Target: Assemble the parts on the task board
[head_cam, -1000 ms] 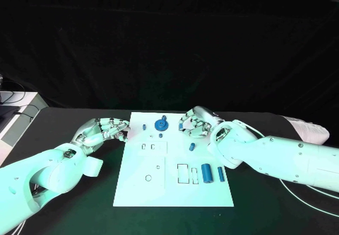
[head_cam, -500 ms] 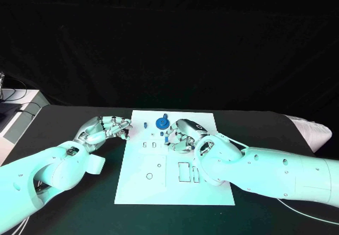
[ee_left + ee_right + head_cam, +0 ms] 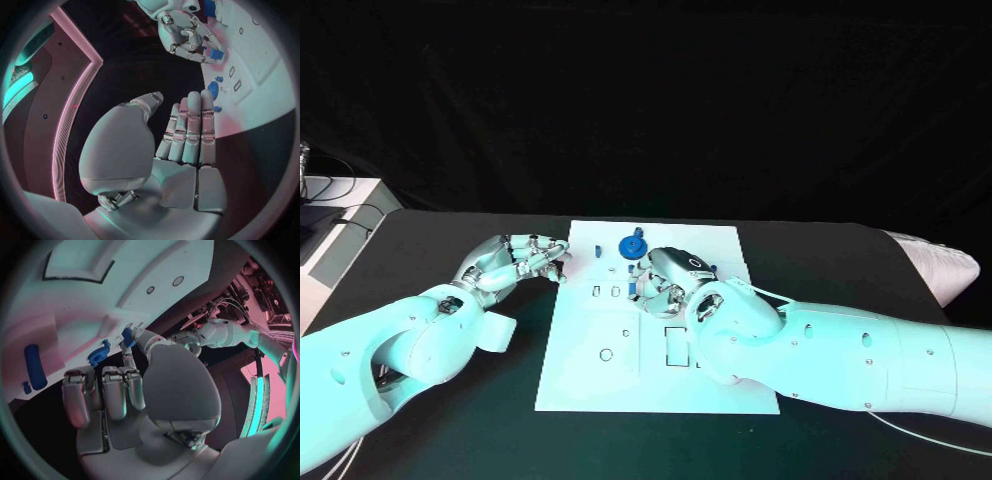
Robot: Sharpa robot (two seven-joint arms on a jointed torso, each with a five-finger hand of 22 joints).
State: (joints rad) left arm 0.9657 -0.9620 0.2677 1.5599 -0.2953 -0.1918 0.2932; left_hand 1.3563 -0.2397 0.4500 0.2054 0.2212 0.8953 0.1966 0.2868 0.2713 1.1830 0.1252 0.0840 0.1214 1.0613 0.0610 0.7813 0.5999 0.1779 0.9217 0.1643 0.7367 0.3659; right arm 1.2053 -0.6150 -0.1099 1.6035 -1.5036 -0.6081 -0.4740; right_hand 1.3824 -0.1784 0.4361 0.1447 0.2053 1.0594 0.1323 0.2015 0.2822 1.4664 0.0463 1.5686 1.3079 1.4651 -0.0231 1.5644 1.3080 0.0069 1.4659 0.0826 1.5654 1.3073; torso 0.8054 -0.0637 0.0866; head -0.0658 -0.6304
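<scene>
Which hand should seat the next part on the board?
Probably the right. The right hand is over the task board and pinches a small blue part at its fingertips. The left hand sits at the board's left edge, fingers together, holding nothing.

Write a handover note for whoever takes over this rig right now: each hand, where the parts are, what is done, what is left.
Left hand: holds nothing, fingers extended, beside the left edge of the white rectangular task board.
Right hand: over the board's middle, pinching a small blue block at its fingertips.
Parts: a round blue gear-shaped part sits at the board's far end; a long blue cylinder lies on the board by the right arm.
Done: it looks like only the gear is seated.
Left: place the held block; the rectangular slots and the round hole look unfilled.
</scene>
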